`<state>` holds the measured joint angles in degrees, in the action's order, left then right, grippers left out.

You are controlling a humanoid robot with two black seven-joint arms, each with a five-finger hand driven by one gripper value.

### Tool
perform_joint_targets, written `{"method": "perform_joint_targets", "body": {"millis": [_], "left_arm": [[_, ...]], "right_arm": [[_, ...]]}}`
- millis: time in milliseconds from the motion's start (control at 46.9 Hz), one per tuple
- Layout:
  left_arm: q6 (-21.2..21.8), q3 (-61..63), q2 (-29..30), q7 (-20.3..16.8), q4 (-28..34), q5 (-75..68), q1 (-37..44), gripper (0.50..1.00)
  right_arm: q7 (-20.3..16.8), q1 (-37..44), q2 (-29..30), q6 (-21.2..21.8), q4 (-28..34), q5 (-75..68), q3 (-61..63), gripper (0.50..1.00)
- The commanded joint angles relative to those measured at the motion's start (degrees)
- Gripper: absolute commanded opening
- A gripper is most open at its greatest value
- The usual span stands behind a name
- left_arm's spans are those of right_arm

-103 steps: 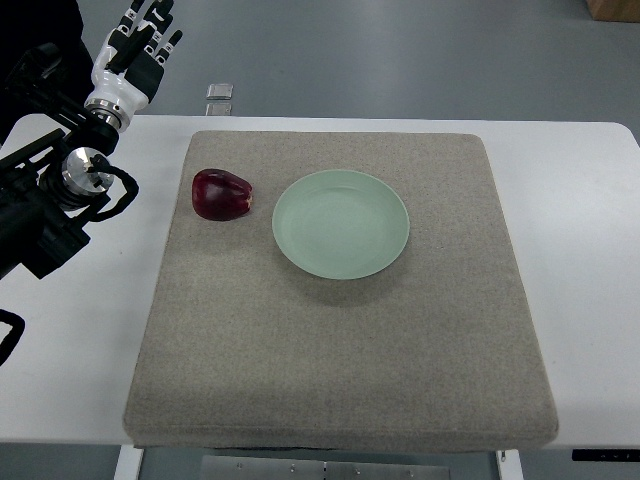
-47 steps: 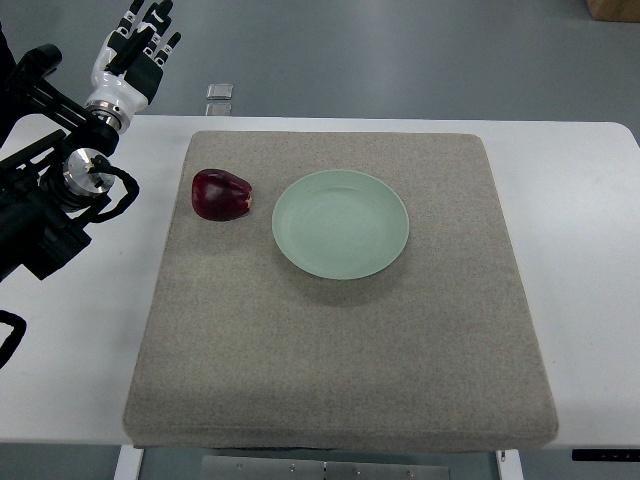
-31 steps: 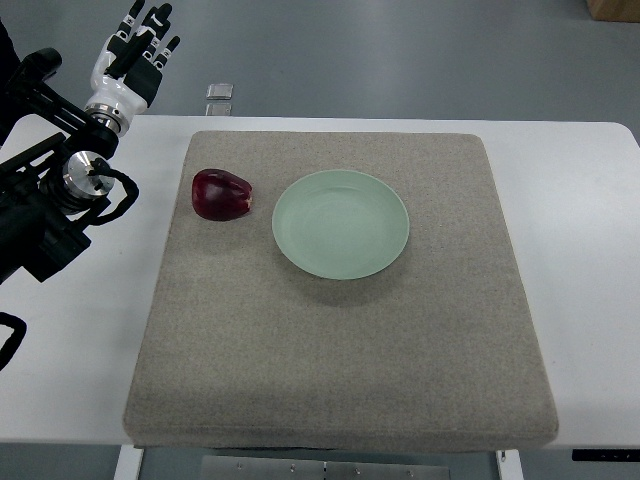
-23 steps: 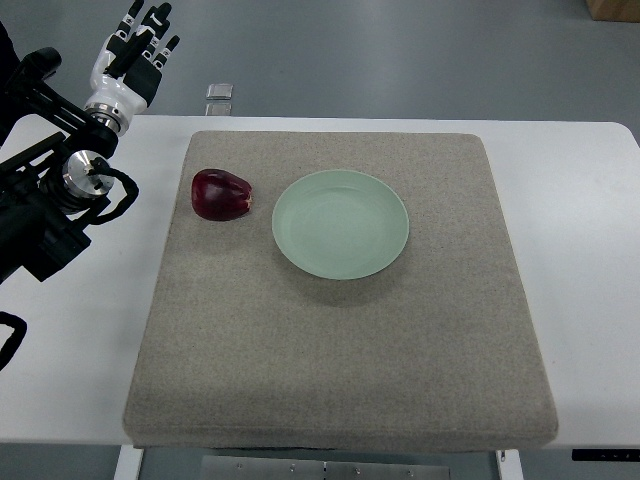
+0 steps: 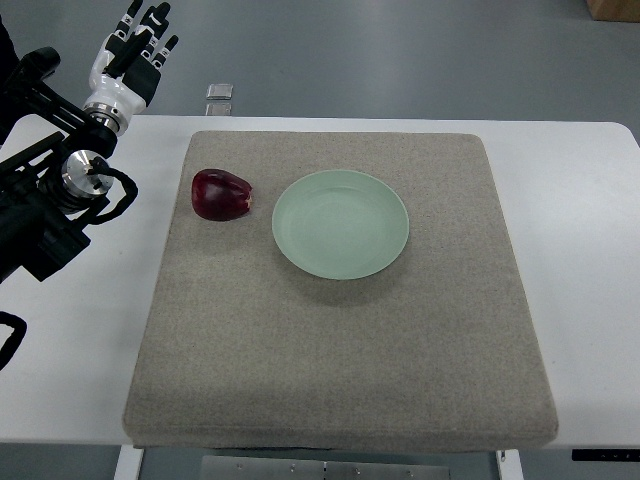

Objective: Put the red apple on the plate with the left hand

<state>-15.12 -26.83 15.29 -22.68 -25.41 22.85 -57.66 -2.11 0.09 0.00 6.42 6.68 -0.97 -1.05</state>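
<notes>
A dark red apple (image 5: 221,194) lies on the grey felt mat (image 5: 340,340), just left of a pale green plate (image 5: 341,223) that holds nothing. Apple and plate are apart by a small gap. My left hand (image 5: 137,45) is at the top left, beyond the table's far edge, well up and left of the apple. Its fingers are straight and spread, holding nothing. The black left arm runs down the left edge. The right hand does not show.
The mat covers most of a white table (image 5: 590,250). A small metal fitting (image 5: 220,92) lies on the grey floor past the far edge. A brown box corner (image 5: 612,8) shows at the top right.
The left hand has shifted very slightly to the left at the top left. The apple and the plate lie as before.
</notes>
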Motion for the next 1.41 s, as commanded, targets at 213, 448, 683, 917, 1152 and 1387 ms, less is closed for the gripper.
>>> {"method": "perform_joint_targets", "body": {"millis": [213, 448, 683, 917, 1152, 1387], "left_arm": [[0.0, 0.8, 0.3, 0.0, -0.7, -0.4, 0.1, 1.000], [-0.1, 4.3, 3.2, -0.1, -4.5, -0.7, -0.4, 1.000], [-0.1, 16.2, 12.7, -0.1, -14.8, -0.9, -4.9, 1.000], [0.1, 38.2, 19.0, -0.3, -22.2, -4.5, -17.5, 0.994], [0.2, 56.6, 19.3, -0.2, -25.6, -15.4, -28.7, 0.992], [0.4, 60.4, 19.2, 0.4, -27.5, -25.9, -33.3, 0.996]], "right_arm": [[0.0, 0.0, 0.0, 0.0, 0.0, 0.0, 0.0, 0.930], [0.0, 0.0, 0.0, 0.0, 0.0, 0.0, 0.0, 0.928], [0.0, 0.0, 0.0, 0.0, 0.0, 0.0, 0.0, 0.930], [0.0, 0.0, 0.0, 0.0, 0.0, 0.0, 0.0, 0.930], [0.0, -0.1, 0.0, 0.0, 0.0, 0.0, 0.0, 0.928], [0.0, 0.0, 0.0, 0.0, 0.0, 0.0, 0.0, 0.930]]}}
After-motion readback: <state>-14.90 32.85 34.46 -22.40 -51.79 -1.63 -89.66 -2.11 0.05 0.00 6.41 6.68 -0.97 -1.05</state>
